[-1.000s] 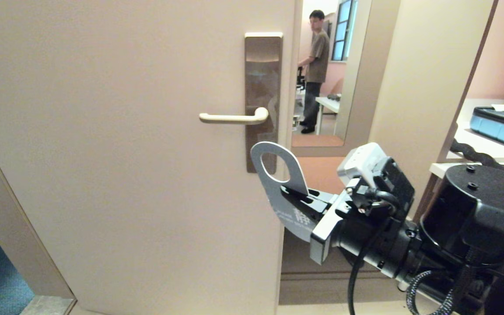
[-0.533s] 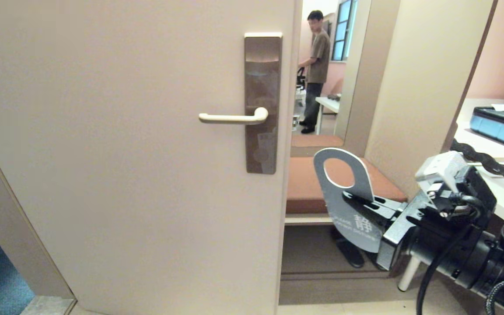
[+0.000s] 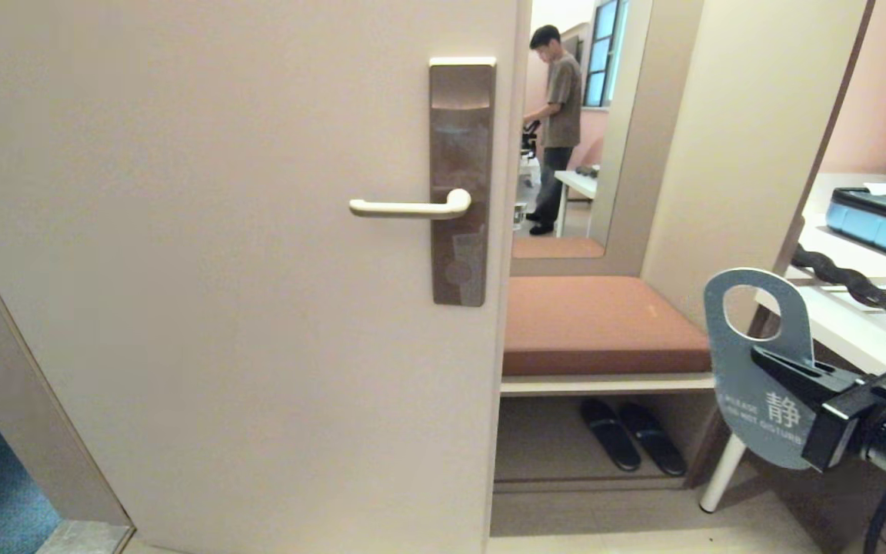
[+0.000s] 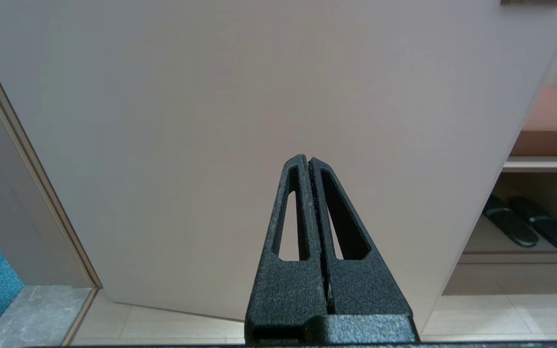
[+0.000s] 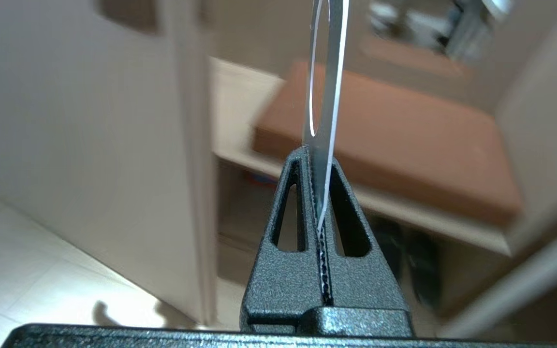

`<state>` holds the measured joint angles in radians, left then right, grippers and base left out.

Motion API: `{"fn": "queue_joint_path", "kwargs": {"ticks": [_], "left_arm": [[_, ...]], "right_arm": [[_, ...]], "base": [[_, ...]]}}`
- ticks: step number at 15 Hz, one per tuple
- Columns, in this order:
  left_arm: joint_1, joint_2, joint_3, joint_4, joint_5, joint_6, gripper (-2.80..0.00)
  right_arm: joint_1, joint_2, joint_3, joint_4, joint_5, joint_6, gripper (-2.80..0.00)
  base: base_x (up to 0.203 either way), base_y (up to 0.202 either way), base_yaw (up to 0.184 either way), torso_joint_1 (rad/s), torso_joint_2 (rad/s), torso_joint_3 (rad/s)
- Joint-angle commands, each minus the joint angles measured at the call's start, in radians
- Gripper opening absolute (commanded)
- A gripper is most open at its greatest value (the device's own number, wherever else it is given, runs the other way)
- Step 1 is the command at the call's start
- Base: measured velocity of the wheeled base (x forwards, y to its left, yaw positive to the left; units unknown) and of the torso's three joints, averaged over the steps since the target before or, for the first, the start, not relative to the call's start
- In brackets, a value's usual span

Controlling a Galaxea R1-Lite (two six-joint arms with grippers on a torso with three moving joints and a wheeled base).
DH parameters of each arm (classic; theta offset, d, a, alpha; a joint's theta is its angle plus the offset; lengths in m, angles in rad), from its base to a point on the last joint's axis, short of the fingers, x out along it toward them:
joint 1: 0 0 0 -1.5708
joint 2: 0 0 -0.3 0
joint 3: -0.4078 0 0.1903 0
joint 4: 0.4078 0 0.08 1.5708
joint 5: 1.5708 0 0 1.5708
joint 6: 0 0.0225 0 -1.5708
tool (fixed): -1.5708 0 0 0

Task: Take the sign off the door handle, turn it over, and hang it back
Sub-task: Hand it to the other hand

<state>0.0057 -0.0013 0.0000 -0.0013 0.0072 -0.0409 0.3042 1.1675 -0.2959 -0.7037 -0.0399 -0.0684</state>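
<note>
A: Where does your sign (image 3: 760, 362) sit right now?

B: Off the door handle (image 3: 409, 206) and well to the right of it, upright, grey-blue face with the white character toward the head camera. Your right gripper (image 3: 777, 365) pinches it below the oval hole. The left gripper (image 4: 310, 166) is pressed together on nothing, low before the door (image 3: 220, 269).

A: So which step is this?

B: I'd judge removal done, the turn-over not yet. Next you need the sign carried farther from the handle, then set down low to the right.

A: Room to turn it?

B: Open air above the bench (image 3: 604, 323), but mind the shelf edge (image 3: 843, 331) just behind the sign, and the door's edge on the way in
</note>
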Motion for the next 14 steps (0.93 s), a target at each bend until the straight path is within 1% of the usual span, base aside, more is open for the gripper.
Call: {"fn": "queue_joint_path", "kwargs": {"ticks": [1, 3, 5, 6, 7, 11, 14], "left_arm": [[0.0, 0.001, 0.0, 0.0, 0.0, -0.001, -2.8], [0.0, 0.001, 0.0, 0.0, 0.0, -0.001, -2.8], [0.0, 0.001, 0.0, 0.0, 0.0, -0.001, -2.8], [0.0, 0.001, 0.0, 0.0, 0.0, -0.001, -2.8], [0.0, 0.001, 0.0, 0.0, 0.0, -0.001, -2.8], [0.0, 0.001, 0.0, 0.0, 0.0, -0.001, -2.8], [0.0, 0.001, 0.0, 0.0, 0.0, -0.001, -2.8]], "right_arm": [[-0.059, -0.118, 0.109, 0.005, 0.002, 0.001, -2.8], [-0.08, -0.2, 0.21, 0.008, 0.002, 0.001, -2.8], [-0.086, -0.272, 0.282, 0.013, 0.006, 0.001, -2.8], [-0.088, -0.313, 0.29, 0.056, 0.017, 0.002, -2.8], [-0.095, -0.362, 0.293, 0.132, 0.025, 0.003, -2.8], [-0.17, -0.581, 0.296, 0.433, 0.054, 0.001, -2.8], [-0.222, -0.743, 0.296, 0.559, 0.083, -0.001, -2.8]], "base": [[0.0, 0.0, 0.0, 0.0, 0.0, 0.0], [0.0, 0.0, 0.0, 0.0, 0.0, 0.0], [0.0, 0.0, 0.0, 0.0, 0.0, 0.0], [0.0, 0.0, 0.0, 0.0, 0.0, 0.0], [0.0, 0.0, 0.0, 0.0, 0.0, 0.0], [0.0, 0.0, 0.0, 0.0, 0.0, 0.0], [0.0, 0.0, 0.0, 0.0, 0.0, 0.0]]}}
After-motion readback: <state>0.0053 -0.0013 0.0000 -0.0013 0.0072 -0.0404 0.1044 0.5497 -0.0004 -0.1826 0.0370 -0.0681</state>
